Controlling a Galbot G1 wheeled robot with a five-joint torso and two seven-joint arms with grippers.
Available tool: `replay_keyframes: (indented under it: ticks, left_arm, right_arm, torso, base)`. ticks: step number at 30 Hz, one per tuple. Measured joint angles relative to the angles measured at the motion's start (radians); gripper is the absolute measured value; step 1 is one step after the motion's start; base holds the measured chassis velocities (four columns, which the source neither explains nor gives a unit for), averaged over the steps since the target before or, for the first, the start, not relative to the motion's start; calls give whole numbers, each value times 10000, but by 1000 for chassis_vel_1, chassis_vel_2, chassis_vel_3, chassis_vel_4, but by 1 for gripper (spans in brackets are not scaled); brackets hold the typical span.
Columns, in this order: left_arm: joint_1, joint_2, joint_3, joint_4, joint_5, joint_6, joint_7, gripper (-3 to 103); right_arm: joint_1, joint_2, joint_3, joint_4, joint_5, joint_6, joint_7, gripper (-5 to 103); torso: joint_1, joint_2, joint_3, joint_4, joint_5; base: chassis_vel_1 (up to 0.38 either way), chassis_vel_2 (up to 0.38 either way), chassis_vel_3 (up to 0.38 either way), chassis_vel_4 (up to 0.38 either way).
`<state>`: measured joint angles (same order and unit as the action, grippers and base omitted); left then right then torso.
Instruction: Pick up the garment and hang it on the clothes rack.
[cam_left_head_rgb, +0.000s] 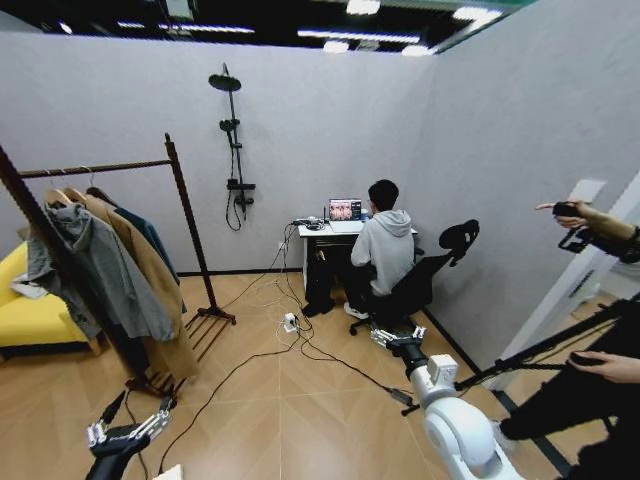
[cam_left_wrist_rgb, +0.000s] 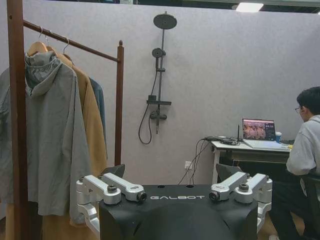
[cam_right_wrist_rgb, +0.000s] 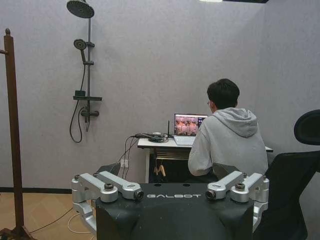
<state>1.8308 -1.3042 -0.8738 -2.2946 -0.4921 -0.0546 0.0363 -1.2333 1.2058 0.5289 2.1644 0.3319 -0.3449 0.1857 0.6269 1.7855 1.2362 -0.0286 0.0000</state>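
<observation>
The clothes rack (cam_left_head_rgb: 190, 225) stands at the left, a dark wooden frame with a top bar. The garment (cam_left_head_rgb: 152, 238), dark teal, hangs on that bar at the far end, mostly hidden behind a long tan coat (cam_left_head_rgb: 150, 280) and a grey hooded sweatshirt (cam_left_head_rgb: 100, 270). A narrow strip of the garment (cam_left_wrist_rgb: 99, 102) shows past the coat in the left wrist view. My left gripper (cam_left_head_rgb: 128, 428) is low at the front left, open and empty, a good way short of the rack (cam_left_wrist_rgb: 75, 44). My right gripper (cam_left_head_rgb: 395, 338) is open and empty, held out toward the desk.
A yellow sofa (cam_left_head_rgb: 30, 318) sits behind the rack. Cables and a power strip (cam_left_head_rgb: 290, 322) run across the wooden floor. A desk (cam_left_head_rgb: 325, 232) and a black office chair (cam_left_head_rgb: 425, 275) stand at the back wall. A tripod leg (cam_left_head_rgb: 540, 350) crosses at the right.
</observation>
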Motion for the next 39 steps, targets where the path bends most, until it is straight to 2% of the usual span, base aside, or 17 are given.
replay_keyframes:
  ticks: [39]
  left_arm:
    - [0,0,0,0,1,0,0,100]
  right_arm:
    - [-98,79,-20,-42,-69,18,-29,100]
  torso:
    - [3,0,0,-1,0]
  base:
    - [62,-71,-66,59]
